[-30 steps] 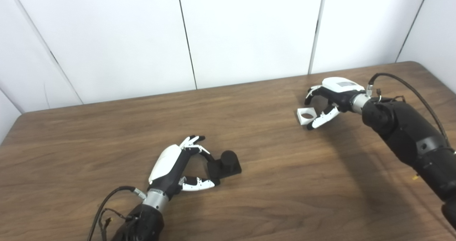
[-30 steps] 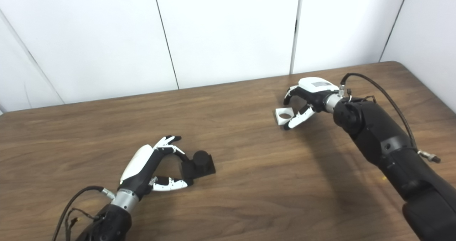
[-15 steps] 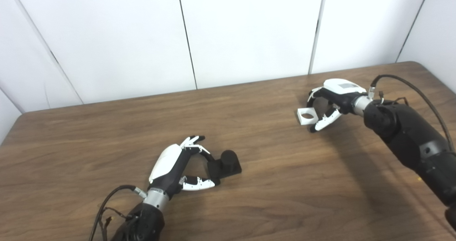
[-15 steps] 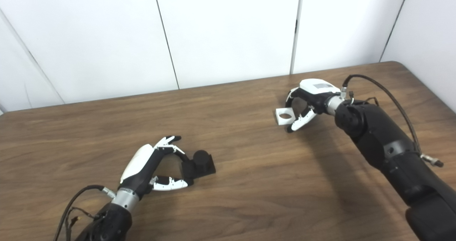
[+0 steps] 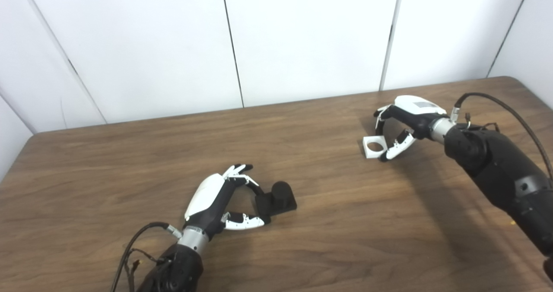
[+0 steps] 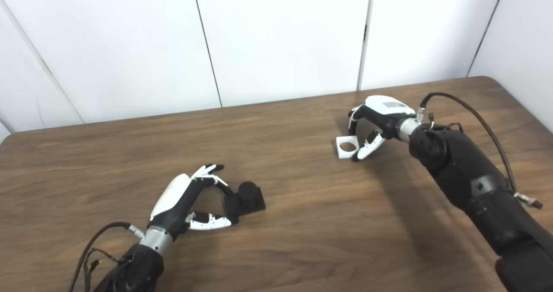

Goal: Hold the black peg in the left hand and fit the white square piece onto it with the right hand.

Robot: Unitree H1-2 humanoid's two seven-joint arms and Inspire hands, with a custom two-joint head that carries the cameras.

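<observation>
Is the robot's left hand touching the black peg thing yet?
Touching. In the left eye view, the left hand has its fingertips and thumb pressed against the near edge of the black peg, which sits on the table.

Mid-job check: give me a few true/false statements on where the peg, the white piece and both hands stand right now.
1. The white piece is already seated on the peg. False: they lie far apart on the table.
2. The left hand has its fingers at the peg's base. True.
3. The right hand is at the white piece, fingers on either side of it. True.
4. The white piece has a square hole. False: the hole is round.
5. The peg is lifted clear of the table. False: it appears to sit on the tabletop.
</observation>
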